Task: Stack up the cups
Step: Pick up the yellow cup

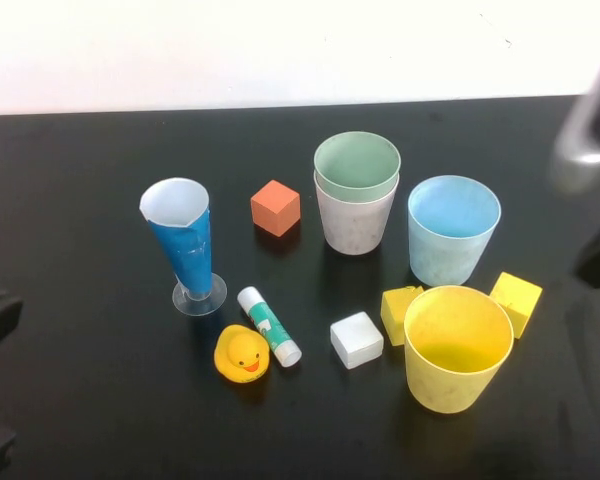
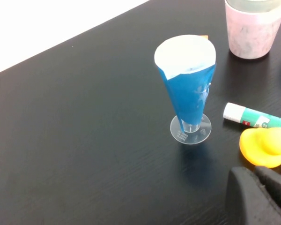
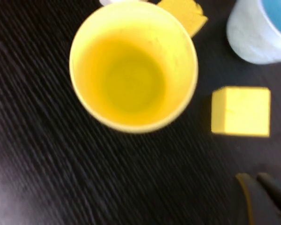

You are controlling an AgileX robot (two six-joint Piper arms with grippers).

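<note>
At nine o'clock above the table the left gripper [image 2: 261, 197] hovers, fingers together, empty. Centre: green cup [image 1: 357, 165] nested in the pink cup [image 1: 354, 224]; blue cup [image 1: 453, 229] at three o'clock of them, yellow cup [image 1: 457, 347] at five. Right gripper [image 3: 264, 199] hovers to the right of yellow, pinched together, empty. They look light, stiff, slick; pinch one rim wall.

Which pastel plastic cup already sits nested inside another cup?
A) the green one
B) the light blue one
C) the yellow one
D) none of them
A: the green plastic cup sits inside the pink speckled plastic cup, while the light blue plastic cup and the yellow plastic cup stand alone.
</note>
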